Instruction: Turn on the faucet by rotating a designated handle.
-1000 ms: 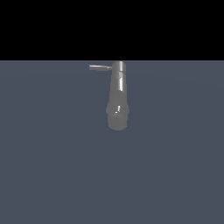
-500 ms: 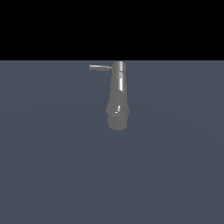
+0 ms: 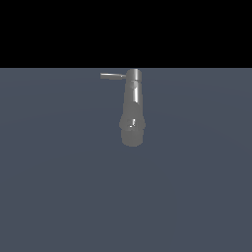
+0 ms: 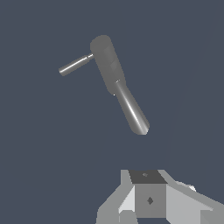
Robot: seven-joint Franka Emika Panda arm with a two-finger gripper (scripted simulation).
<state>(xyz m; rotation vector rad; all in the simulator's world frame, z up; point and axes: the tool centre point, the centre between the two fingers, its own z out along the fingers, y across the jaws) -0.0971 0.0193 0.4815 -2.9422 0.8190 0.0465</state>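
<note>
The faucet (image 3: 133,110) is a glossy grey tapered column on the grey-blue floor, with a narrow cap at the far end and a bulbous end nearer the camera. The handle (image 3: 112,76) is a thin grey bar projecting from the cap toward the exterior view's left. In the wrist view the faucet (image 4: 118,87) and the handle (image 4: 75,64) show ahead of my gripper (image 4: 148,176), well apart from it. The white and grey fingers (image 4: 149,199) show no gap between them and hold nothing. The arm is out of the exterior view.
A flat grey-blue floor (image 3: 59,197) surrounds the faucet, with a black background behind its far edge (image 3: 197,68). No other object shows in either view.
</note>
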